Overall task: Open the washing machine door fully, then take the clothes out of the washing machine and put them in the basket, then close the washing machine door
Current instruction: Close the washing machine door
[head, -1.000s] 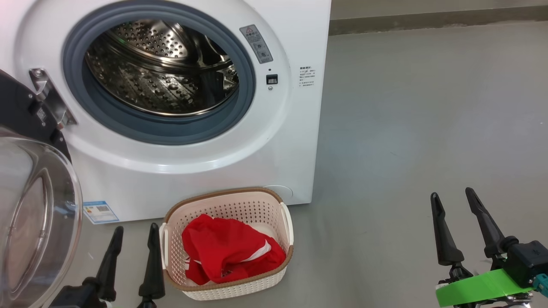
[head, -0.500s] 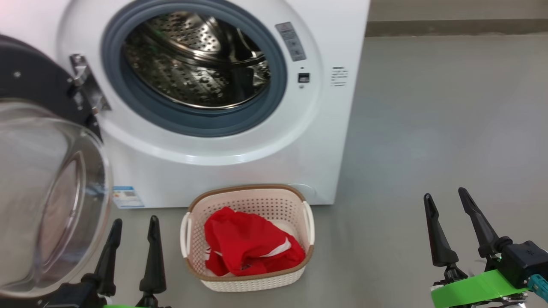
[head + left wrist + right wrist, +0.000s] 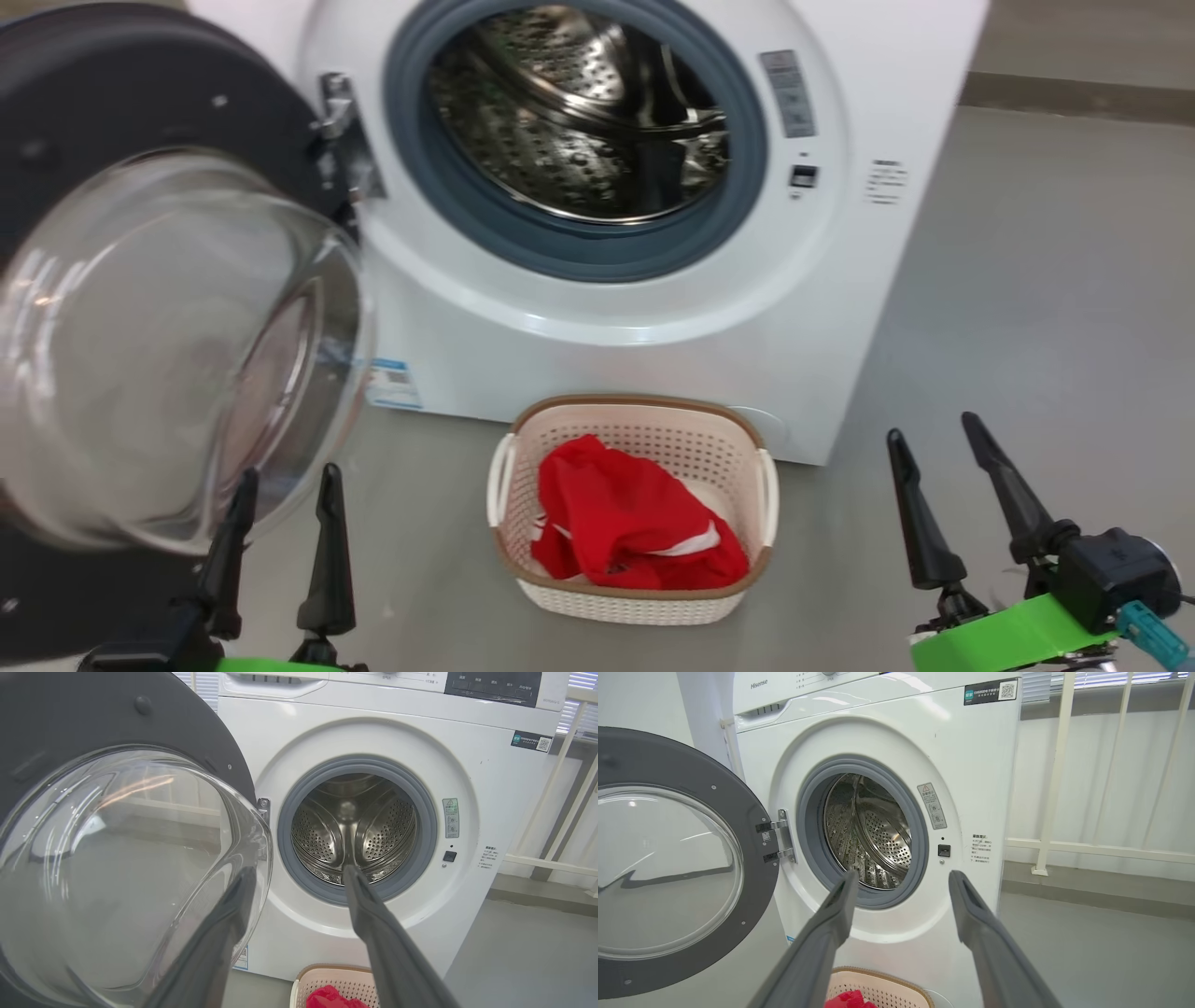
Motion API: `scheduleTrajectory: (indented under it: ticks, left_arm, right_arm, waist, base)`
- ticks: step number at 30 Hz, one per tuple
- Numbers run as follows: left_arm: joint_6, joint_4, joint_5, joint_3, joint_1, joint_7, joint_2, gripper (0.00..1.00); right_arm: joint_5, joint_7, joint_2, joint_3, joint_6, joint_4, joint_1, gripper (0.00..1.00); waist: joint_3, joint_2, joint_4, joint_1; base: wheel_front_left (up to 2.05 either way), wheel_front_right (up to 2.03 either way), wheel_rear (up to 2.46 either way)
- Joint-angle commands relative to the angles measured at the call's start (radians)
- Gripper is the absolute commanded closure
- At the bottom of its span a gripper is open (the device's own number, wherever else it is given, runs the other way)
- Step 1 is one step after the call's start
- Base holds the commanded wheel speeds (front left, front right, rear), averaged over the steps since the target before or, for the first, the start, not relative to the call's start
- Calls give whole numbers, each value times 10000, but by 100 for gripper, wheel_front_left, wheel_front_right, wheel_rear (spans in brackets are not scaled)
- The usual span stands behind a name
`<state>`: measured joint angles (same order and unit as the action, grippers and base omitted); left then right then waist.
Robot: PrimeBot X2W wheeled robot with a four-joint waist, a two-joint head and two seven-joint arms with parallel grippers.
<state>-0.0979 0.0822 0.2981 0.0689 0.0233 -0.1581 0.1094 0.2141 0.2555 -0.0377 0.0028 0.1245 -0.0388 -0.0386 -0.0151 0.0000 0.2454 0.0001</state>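
The washing machine (image 3: 607,359) stands with its drum (image 3: 579,112) bare of fabric. The washing machine door (image 3: 168,355) hangs wide open at the left, its glass bowl bulging toward me. On the floor before the machine sits the basket (image 3: 635,597), with the red clothes (image 3: 625,523) inside. My left gripper (image 3: 288,476) is open, just below the door's glass. Right of the basket, my right gripper (image 3: 934,429) is open and holds nothing. The left wrist view shows the door (image 3: 117,868) close by, left of the open left gripper (image 3: 299,872). Beyond the open right gripper (image 3: 904,875) in the right wrist view are the machine (image 3: 887,718) and the basket (image 3: 878,982).
Bare grey floor (image 3: 1046,280) stretches to the right of the machine. A white railing (image 3: 1059,765) and a wall stand behind that floor. The open door's black rim (image 3: 112,93) juts out at the left.
The head camera has turned left, so the machine, door and basket sit further right in the picture. Both grippers stay open and low; nothing was grasped or moved.
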Motion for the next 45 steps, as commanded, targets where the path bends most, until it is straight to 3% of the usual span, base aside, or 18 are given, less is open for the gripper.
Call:
scheduleTrajectory:
  ticks: [1,19,38,39,40,45]
  left_arm:
    - [-79,338,-182,-306,-215,42,160,0]
    - [-335,605,-176,-227,-186,137,170,0]
    - [-881,1094,-64,-703,293,-240,163,0]
    - [-906,1108,-60,-717,301,-254,157,70]
    - [-927,1136,-43,-739,290,-280,148,100]
    - [-1050,1233,222,-1031,35,-389,90,100]
  right_arm:
    - [-54,63,-125,295,62,297,386,0]
    - [-188,63,-125,701,62,407,672,0]
    - [-283,63,-125,1527,62,-12,1519,0]
    - [-281,63,-125,1538,62,-16,1525,0]
    - [-277,63,-125,1546,62,-19,1526,0]
    - [-265,63,-125,1546,62,-47,1504,0]
  waist:
    - [-5,0,559,-1]
    - [15,0,2696,-1]
    - [262,0,2876,-1]
    - [264,0,2878,-1]
    - [266,0,2879,-1]
    - [266,0,2878,-1]
  base:
    - [0,0,0]
    - [0,0,0]
    - [0,0,0]
    - [0,0,0]
    - [0,0,0]
    - [0,0,0]
